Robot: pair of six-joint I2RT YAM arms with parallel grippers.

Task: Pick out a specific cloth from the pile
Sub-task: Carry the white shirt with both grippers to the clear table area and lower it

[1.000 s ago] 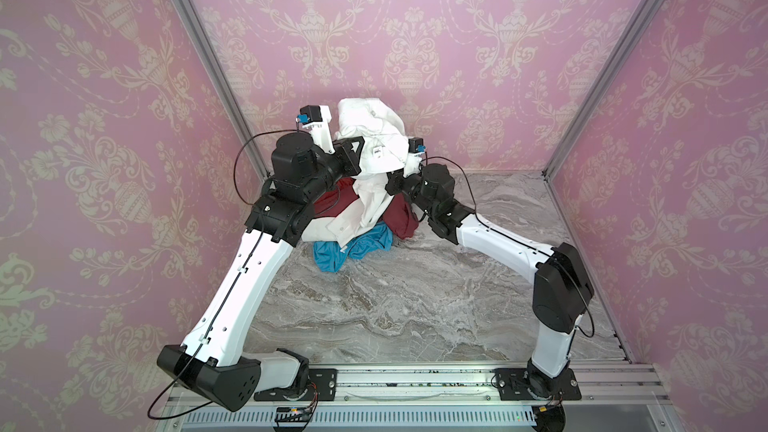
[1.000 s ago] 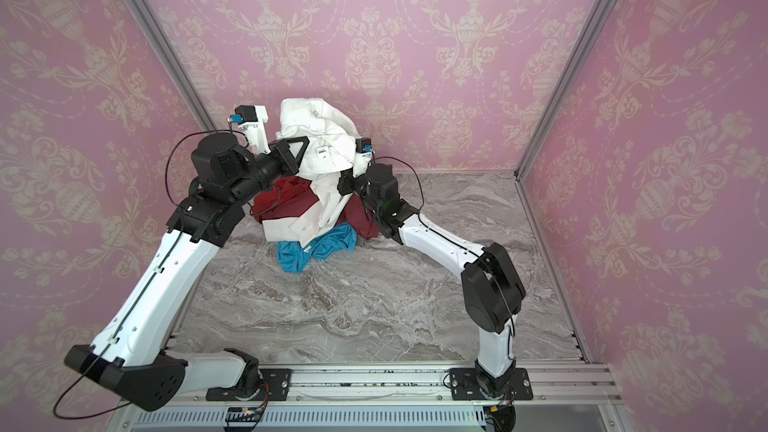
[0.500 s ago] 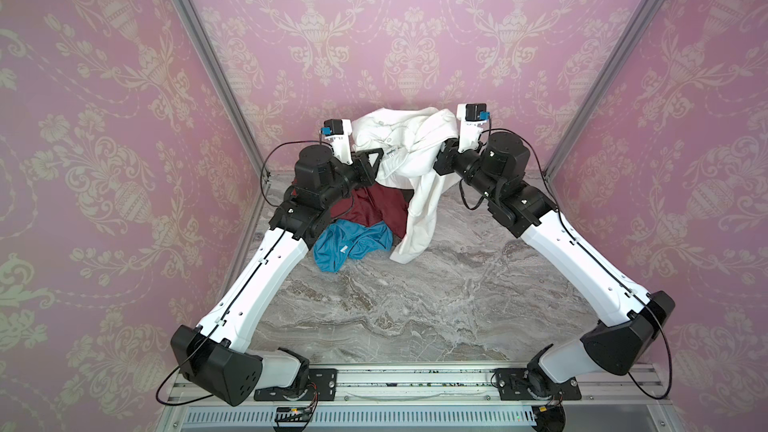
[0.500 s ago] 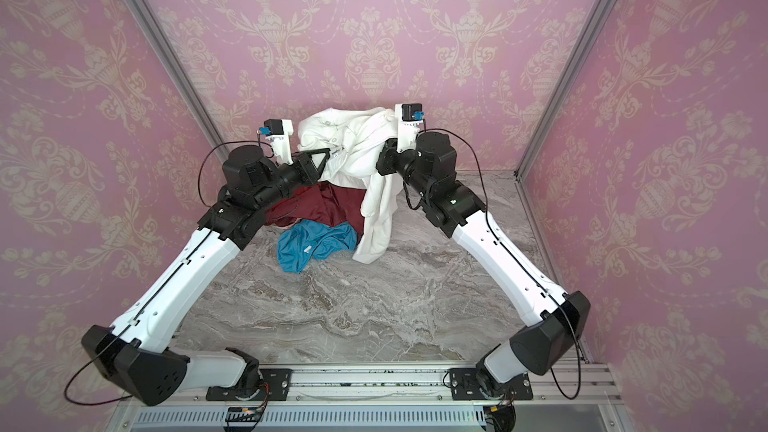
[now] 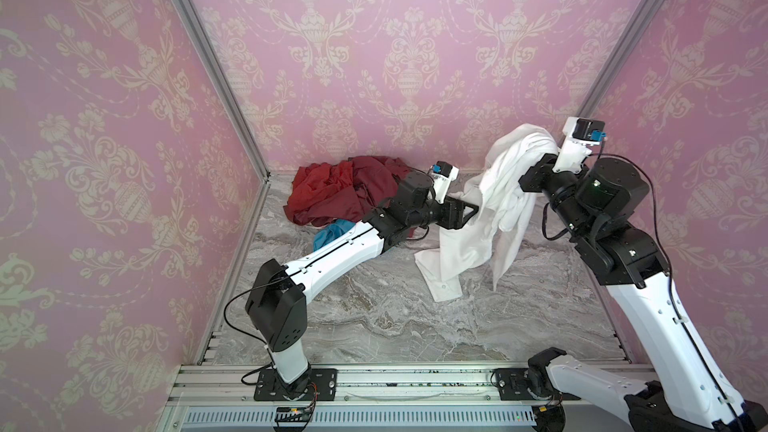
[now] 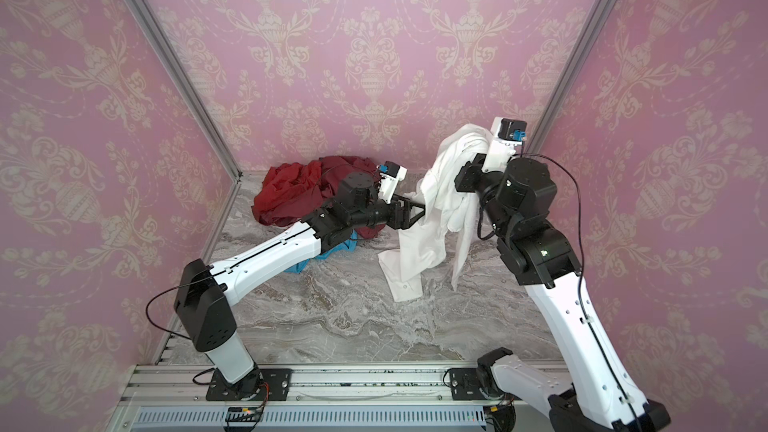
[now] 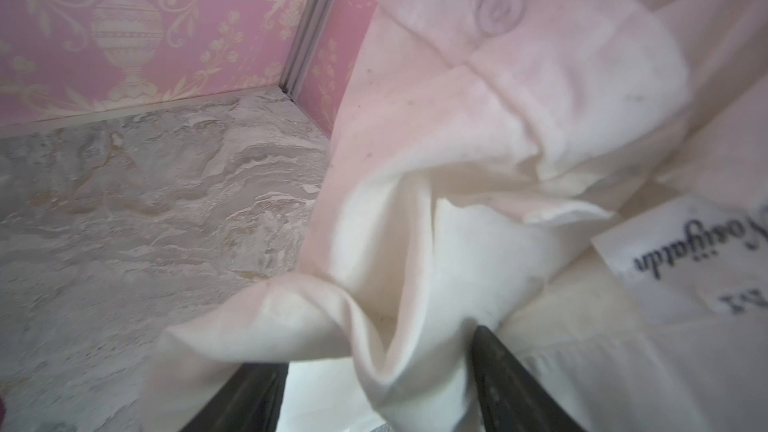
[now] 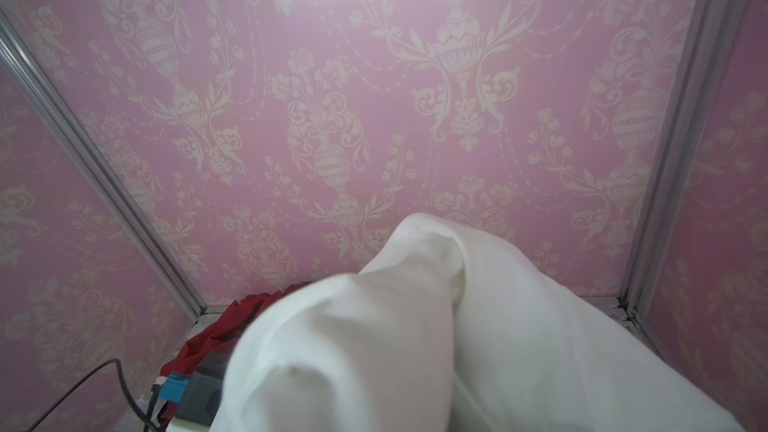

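The cloth (image 5: pixel 498 201), a white shirt, hangs to the right of the pile from my right gripper (image 5: pixel 540 160). That gripper is raised near the back right corner and shut on the cloth's top, with its fingers buried in the fabric. A cuffed end (image 5: pixel 444 284) lies on the table. My left gripper (image 5: pixel 473 211) is level with the cloth's left edge and stands open. In the left wrist view a loose fold of the cloth (image 7: pixel 498 118) lies between the spread fingers (image 7: pixel 511 380). The pile (image 5: pixel 340 193) of dark red garments sits at the back left. In the right wrist view the cloth (image 8: pixel 415 347) hides the jaws.
A blue shirt (image 5: pixel 328 234) lies at the pile's front edge, partly under my left forearm. The marble tabletop (image 5: pixel 374 326) is boxed in by pink patterned walls on three sides. An aluminium rail (image 5: pixel 395 380) carrying both arm bases runs along the front.
My right arm swung right and carried the cloth off the pile. My left gripper opened, let go of the cloth, and dropped lower beside it.
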